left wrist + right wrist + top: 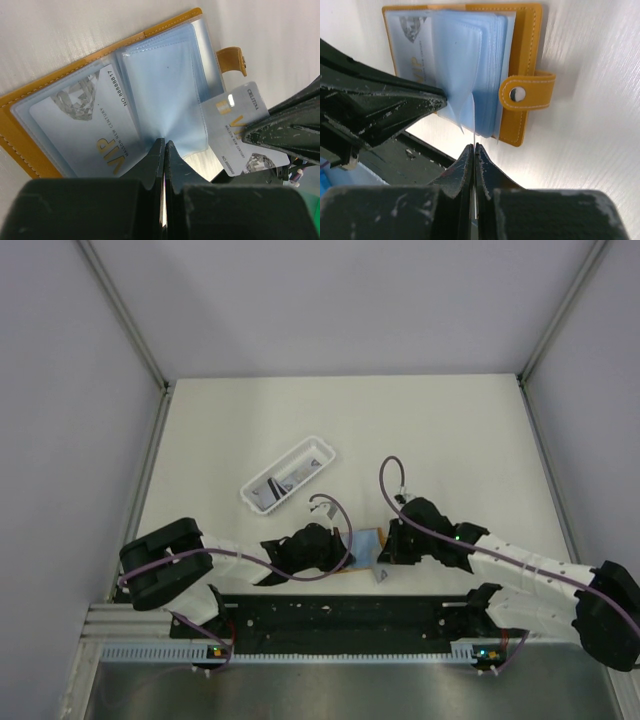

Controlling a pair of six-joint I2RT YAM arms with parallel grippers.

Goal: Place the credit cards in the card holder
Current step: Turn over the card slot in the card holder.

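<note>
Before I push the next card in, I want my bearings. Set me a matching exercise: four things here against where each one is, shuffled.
1 VIP card
2 chip card
3 clear sleeve
4 white tray

a pinched by left gripper
b set apart, farther back
c inside the card holder
d pinched by right gripper

Pairs: 1-c, 2-d, 3-a, 4-b

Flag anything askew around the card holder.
One thing: the card in the right gripper sits tilted against the open card holder, outside the clear sleeve that the left gripper appears to pinch. Nothing looks spilled or damaged.
</note>
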